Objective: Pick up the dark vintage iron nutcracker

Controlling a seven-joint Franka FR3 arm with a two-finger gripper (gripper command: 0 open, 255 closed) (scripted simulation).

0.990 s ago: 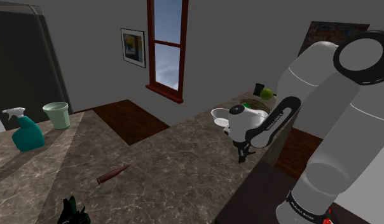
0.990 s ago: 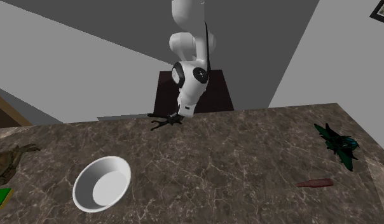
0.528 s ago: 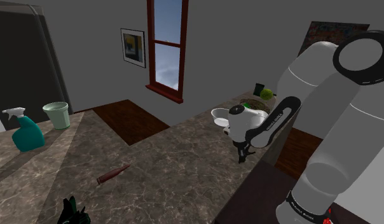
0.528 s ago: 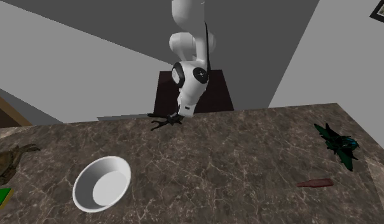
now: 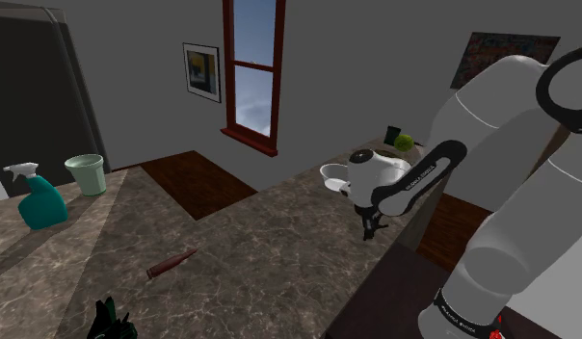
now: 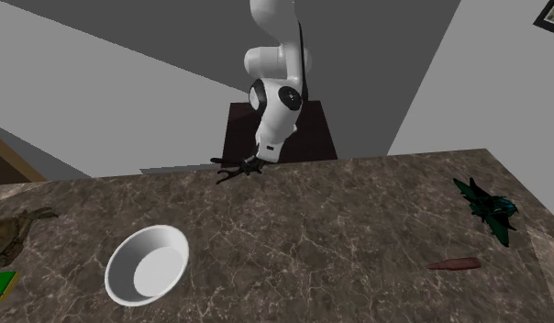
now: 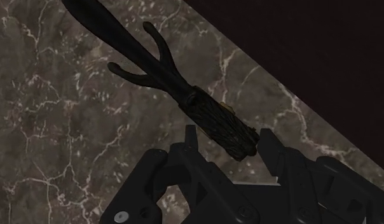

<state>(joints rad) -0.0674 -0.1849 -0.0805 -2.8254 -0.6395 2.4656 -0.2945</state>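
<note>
Clasping the dark, forked iron nutcracker [image 7: 175, 86] by its ribbed butt end, the all-black two-finger gripper [image 7: 229, 133] pinched it from both sides, prongs jutted beyond the fingertips, brown marbled countertop [image 7: 57, 127] beneath.

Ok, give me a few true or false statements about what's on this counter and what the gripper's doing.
1. The gripper clasps the dark nutcracker by its thick ridged end. True.
2. The white bowl sits upside down. False: it stands upright, opening upward.
3. The teal spray bottle stands beside a pale green cup. True.
4. The nutcracker is at the middle of the counter. False: it is at the counter's edge.
</note>
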